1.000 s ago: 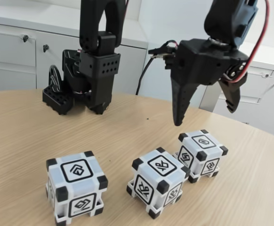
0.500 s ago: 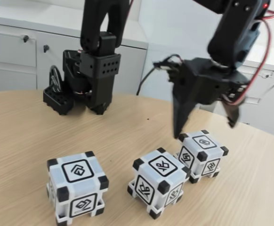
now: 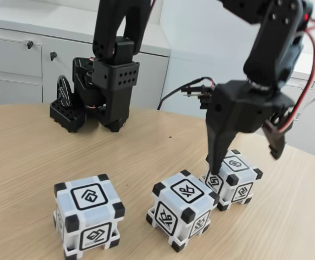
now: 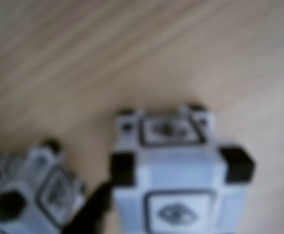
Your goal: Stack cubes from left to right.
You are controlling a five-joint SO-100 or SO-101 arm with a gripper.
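Observation:
Three white cubes with black corners stand in a row on the wooden table: the left cube point(image 3: 88, 214), the middle cube point(image 3: 182, 208) and the right cube point(image 3: 238, 184). My black gripper point(image 3: 246, 164) is open and straddles the right cube from above. Its long finger point(image 3: 218, 146) reaches down to that cube's left top edge, near the gap to the middle cube; the other finger point(image 3: 275, 142) hangs above its right side. In the blurred wrist view the right cube point(image 4: 176, 180) sits at centre, the middle cube point(image 4: 30, 195) at lower left, and a dark fingertip point(image 4: 95, 214) between them.
The arm's black base point(image 3: 106, 81) stands at the back of the table. White cabinets point(image 3: 17, 59) with knobs line the wall behind. The table's curved edge point(image 3: 309, 154) runs close behind the right cube.
The gripper has come down and shifted a little right, from above the table behind the cubes to around the right cube. The cubes have not moved.

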